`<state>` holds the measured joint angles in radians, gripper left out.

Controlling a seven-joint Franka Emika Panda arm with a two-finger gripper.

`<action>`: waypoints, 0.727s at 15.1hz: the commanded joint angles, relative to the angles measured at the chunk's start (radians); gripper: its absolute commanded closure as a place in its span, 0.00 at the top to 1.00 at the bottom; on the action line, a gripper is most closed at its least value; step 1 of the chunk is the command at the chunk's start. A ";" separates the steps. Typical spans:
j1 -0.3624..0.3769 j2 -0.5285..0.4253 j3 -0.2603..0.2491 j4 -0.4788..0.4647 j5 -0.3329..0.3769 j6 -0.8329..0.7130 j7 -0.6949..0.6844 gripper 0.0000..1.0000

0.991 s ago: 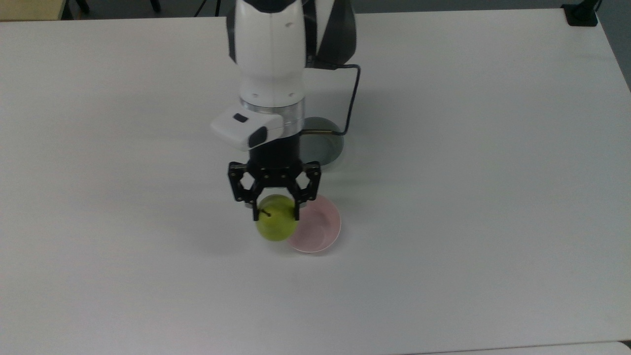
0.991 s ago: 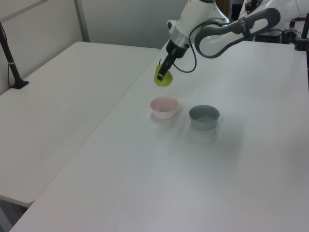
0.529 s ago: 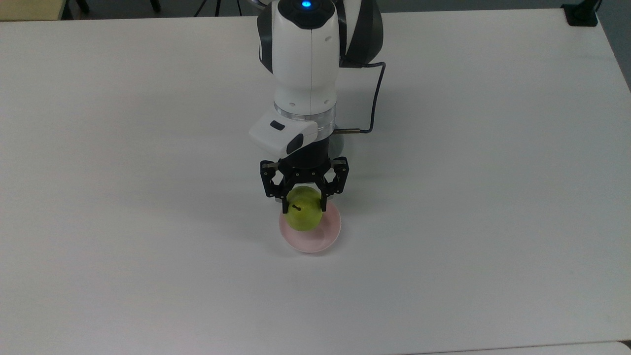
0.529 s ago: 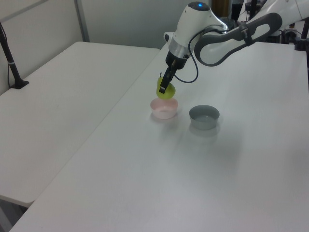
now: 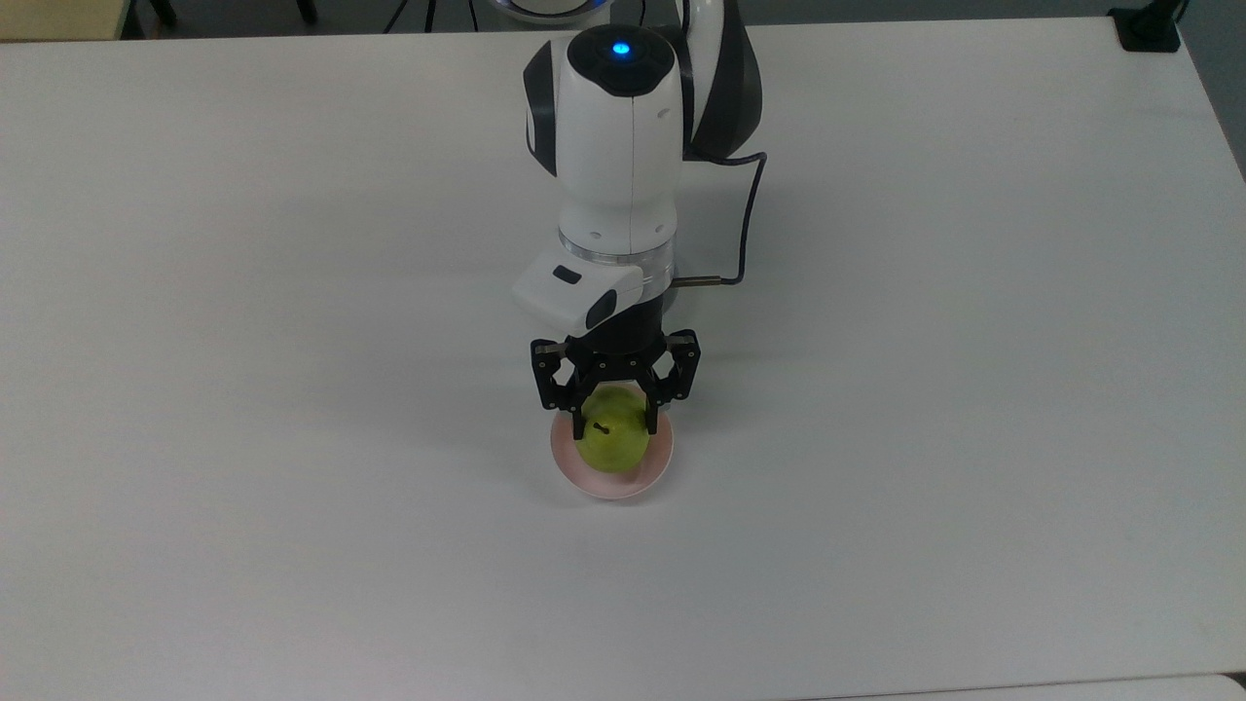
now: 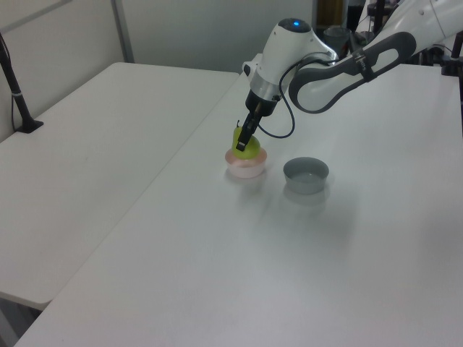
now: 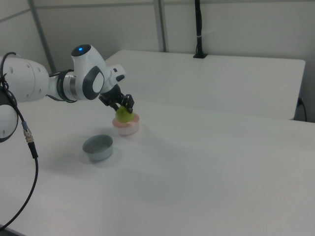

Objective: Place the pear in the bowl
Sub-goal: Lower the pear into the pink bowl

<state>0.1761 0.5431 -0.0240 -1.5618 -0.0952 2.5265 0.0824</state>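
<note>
The yellow-green pear [image 5: 614,444] [image 6: 247,144] [image 7: 123,114], stem up, is down inside the pale pink bowl [image 5: 580,477] [image 6: 246,168] [image 7: 127,129] at the table's middle. My gripper [image 5: 614,425] [image 6: 244,142] [image 7: 123,107] reaches down from above and is shut on the pear, one black finger on each side of it. The pear covers most of the bowl's inside, so I cannot tell whether it rests on the bottom.
A deeper grey bowl [image 6: 306,175] [image 7: 98,147] stands beside the pink one; in the top view the arm [image 5: 615,146] hides it. A black cable [image 5: 745,224] loops off the wrist. A black post [image 6: 16,90] [image 7: 198,29] stands on the adjoining table.
The gripper has carried the pear sideways from beside the pink bowl to over it, then lowered it into the bowl. Its grip on the pear has held throughout.
</note>
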 commanded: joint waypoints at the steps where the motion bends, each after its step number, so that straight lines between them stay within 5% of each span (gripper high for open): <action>1: 0.016 0.000 -0.013 -0.014 -0.015 0.044 0.014 0.36; 11: 0.014 0.000 -0.013 -0.021 -0.015 0.044 0.017 0.77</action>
<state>0.1769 0.5528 -0.0241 -1.5618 -0.0952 2.5435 0.0824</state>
